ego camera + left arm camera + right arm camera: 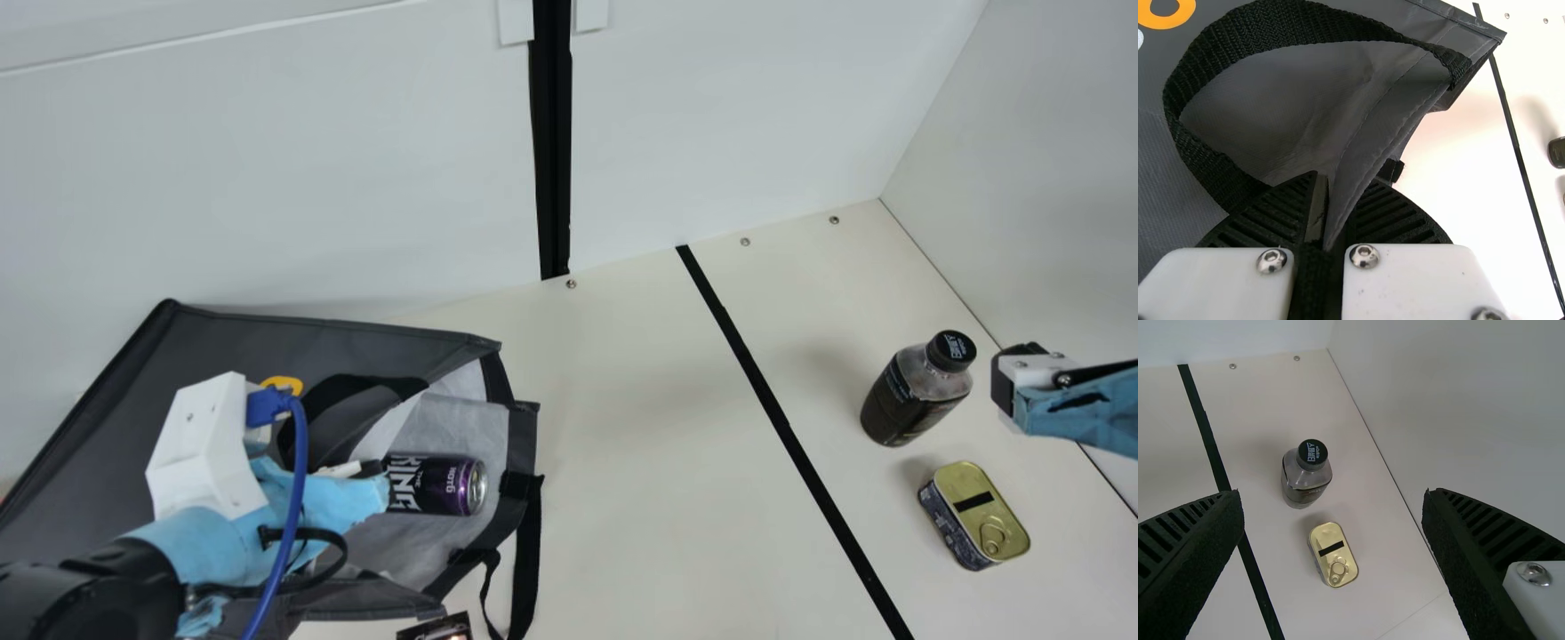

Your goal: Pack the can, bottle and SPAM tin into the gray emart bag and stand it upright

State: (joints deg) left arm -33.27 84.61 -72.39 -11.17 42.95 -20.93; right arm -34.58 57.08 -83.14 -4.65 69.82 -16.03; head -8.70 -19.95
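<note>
The gray bag (222, 347) lies on its side at the left, its mouth facing right. Inside the mouth lies the purple-black can (444, 485). My left gripper (378, 471) is at the bag's opening; in the left wrist view the left gripper (1328, 227) is shut on the gray bag's edge (1368, 143). At the right the dark bottle (916, 396) stands upright, and the SPAM tin (978, 516) stands in front of it. My right gripper (1005, 382) is just right of the bottle; in the right wrist view the right gripper (1335, 547) is open, with nothing between its fingers.
A black strip (782, 418) runs along the table between bag and bottle. A white side wall (1058, 178) rises close by the right arm. Black straps (524, 551) hang from the bag's mouth, near a small dark object (437, 628) at the front edge.
</note>
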